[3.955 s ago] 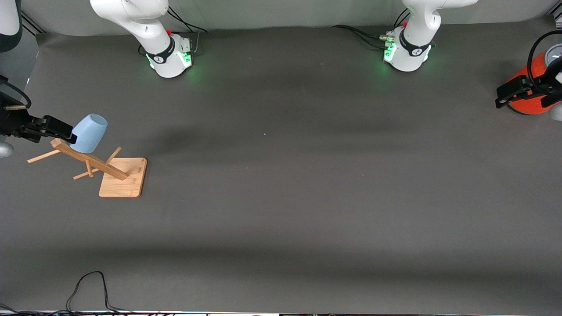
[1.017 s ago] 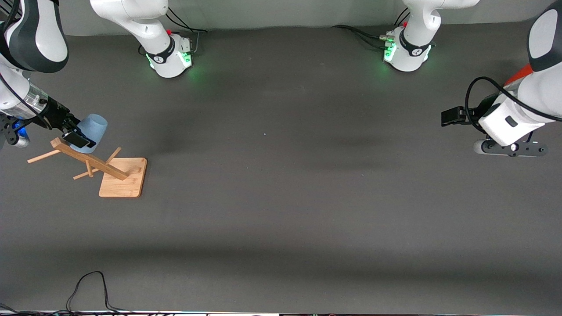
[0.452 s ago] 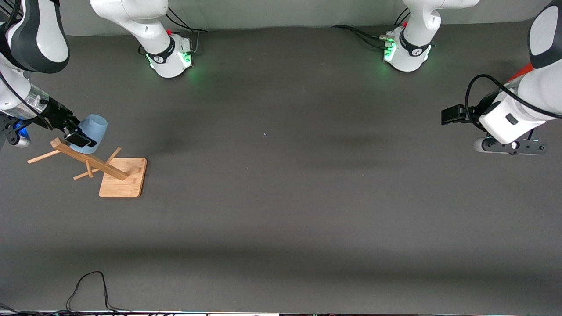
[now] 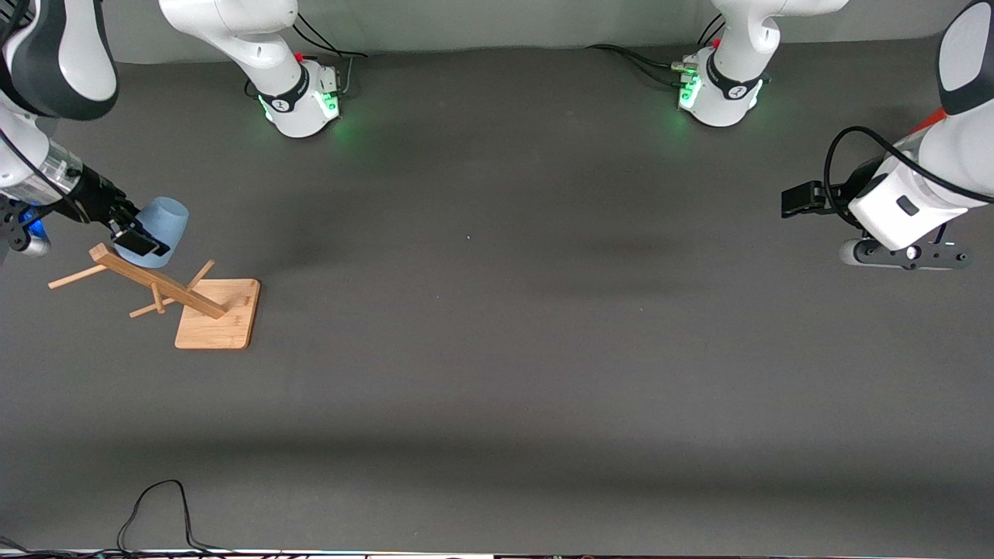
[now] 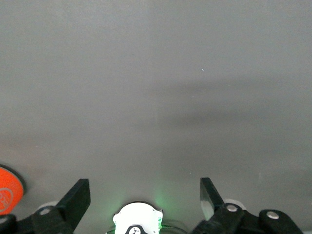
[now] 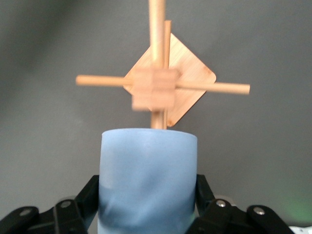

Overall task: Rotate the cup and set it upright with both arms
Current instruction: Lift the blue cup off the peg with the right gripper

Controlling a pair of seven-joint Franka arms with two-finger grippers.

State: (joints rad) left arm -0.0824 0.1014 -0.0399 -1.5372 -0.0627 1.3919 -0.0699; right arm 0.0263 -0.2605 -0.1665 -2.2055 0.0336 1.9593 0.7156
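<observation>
The pale-blue cup (image 4: 165,223) is held in the air over the top end of the tilted wooden rack (image 4: 155,283), near the right arm's end of the table. My right gripper (image 4: 137,237) is shut on the cup, one finger on each side of it. In the right wrist view the cup (image 6: 148,170) fills the space between the fingers (image 6: 83,197), with the rack's crossed pegs (image 6: 156,90) beyond it. The cup is tilted, narrow end up. My left gripper (image 4: 804,200) is open and empty over bare table near the left arm's end, and its fingers (image 5: 78,195) stand wide apart.
The rack's flat wooden base (image 4: 217,313) lies nearer the front camera than the cup. A sliver of the orange can (image 4: 928,124) shows past the left arm and also in the left wrist view (image 5: 9,195). A black cable (image 4: 155,505) lies by the front edge.
My right gripper has turned at the wrist and lifted the cup slightly away from the rack's top. My left arm has moved away from the orange can toward the table's middle, then held nearly still.
</observation>
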